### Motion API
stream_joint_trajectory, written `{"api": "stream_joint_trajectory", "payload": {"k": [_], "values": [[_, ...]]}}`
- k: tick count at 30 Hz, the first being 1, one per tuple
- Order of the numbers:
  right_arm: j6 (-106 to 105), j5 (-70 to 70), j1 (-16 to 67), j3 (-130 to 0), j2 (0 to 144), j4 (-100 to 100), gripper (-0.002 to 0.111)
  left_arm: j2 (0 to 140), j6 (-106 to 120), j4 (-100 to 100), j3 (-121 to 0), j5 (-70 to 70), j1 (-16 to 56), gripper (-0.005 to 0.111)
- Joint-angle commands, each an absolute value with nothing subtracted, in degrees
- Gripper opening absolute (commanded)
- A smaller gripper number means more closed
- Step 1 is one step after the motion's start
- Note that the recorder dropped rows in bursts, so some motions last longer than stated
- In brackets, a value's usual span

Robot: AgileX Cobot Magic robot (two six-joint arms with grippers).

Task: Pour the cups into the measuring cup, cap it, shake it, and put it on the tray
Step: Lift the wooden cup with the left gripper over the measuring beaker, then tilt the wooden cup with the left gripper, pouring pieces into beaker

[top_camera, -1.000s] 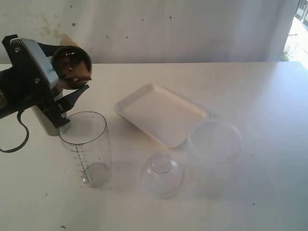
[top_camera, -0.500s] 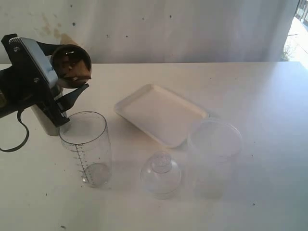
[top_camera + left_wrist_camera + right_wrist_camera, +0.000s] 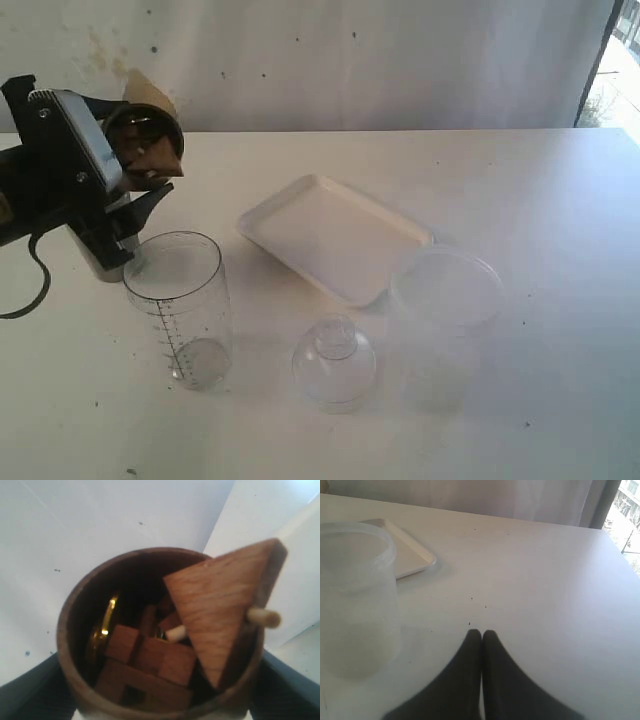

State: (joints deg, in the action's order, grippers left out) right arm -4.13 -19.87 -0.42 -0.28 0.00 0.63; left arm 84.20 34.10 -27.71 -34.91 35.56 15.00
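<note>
"Over on the left of the table, that wooden cup (image 3: 67, 630) is tipped on its side, and I don't like the big triangular block (image 3: 220, 620) poking out past the rim."

"You think it misses?"

"It could. The measuring cup (image 3: 180, 300) stands lower and nearer us, its mouth wide. That block may strike the lip and bounce onto the table, or jam across the opening. The small blocks behind it might then spill out all at once."

"And the grip?"

"The left gripper (image 3: 143, 150) stands wide, its jaws clamping the wooden cup from both sides. The steel tumbler (image 3: 92, 255) waits behind it, half hidden."

"The other arm?"

"The right gripper (image 3: 481, 637) is pressed closed, holding nothing, well above bare table. The tray (image 3: 340, 240) lies well apart."
</note>
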Motion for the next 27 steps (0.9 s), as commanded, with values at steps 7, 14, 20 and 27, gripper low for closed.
{"api": "stream_joint_trajectory", "payload": {"k": [7,14,20,27], "values": [[-4.2,-19.7,-0.6,0.0,0.0,0.4,0.000,81.0,31.7,-26.4,-35.4,34.6,15.0,0.000],[-4.2,-19.7,-0.6,0.0,0.0,0.4,0.000,79.5,26.8,-27.2,-35.4,33.6,13.9,0.000],[-4.2,-19.7,-0.6,0.0,0.0,0.4,0.000,77.4,22.5,-34.5,-32.9,33.1,10.4,0.000],[-4.2,-19.7,-0.6,0.0,0.0,0.4,0.000,77.5,22.5,-38.6,-31.4,39.1,10.0,0.000]]}}
